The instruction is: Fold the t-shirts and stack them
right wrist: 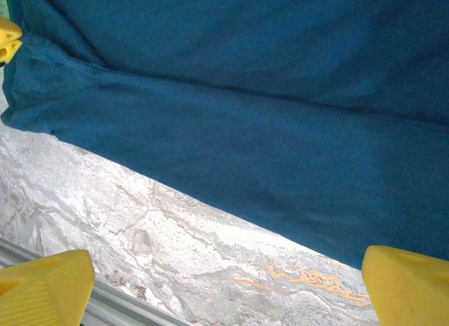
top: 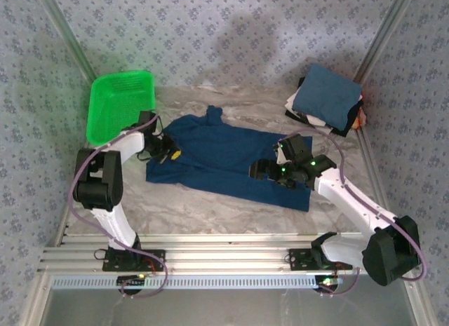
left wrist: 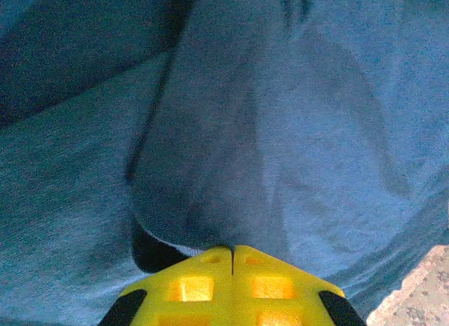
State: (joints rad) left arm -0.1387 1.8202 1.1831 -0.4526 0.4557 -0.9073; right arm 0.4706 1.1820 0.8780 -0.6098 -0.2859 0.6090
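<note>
We see our left tool (left wrist: 231, 259) pressed together, pinching the blue shirt (top: 231, 158); our right tool (right wrist: 226, 273) gapes wide over its hem and the bench (right wrist: 175, 249).

The left arm is bending at the elbow and reaching far from its near-left base, the left gripper (left wrist: 231, 253) pinching the navy t-shirt (top: 224, 147) between closed fingers. The right arm is stretching leftward, the right gripper (right wrist: 226, 287) holding its jaws wide apart.
</note>
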